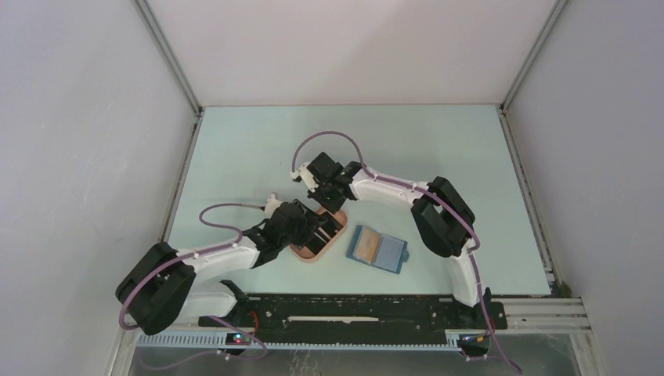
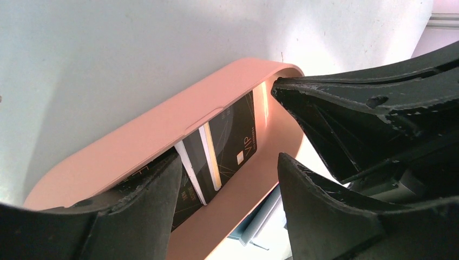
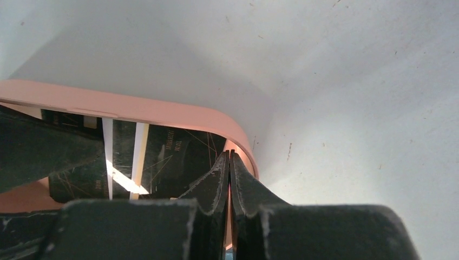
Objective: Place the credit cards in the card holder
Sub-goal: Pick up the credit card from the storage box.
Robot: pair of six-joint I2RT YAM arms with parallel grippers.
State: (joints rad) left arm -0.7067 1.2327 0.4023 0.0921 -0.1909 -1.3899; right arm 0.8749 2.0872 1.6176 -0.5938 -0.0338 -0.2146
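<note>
Fetching credit cards (image 2: 216, 157) stacked in pink tray (image 2: 141, 135), card holder (image 1: 380, 249) lying open just beside. Straddling them with left gripper (image 2: 227, 168), jaws apart; seemingly steadying tray rim with right gripper (image 3: 230, 157), jaws together. Next, probably closing on one card's edge.

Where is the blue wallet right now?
The wallet lies flat on the table; in the top view it sits just right of the pink tray, near the front edge.
</note>
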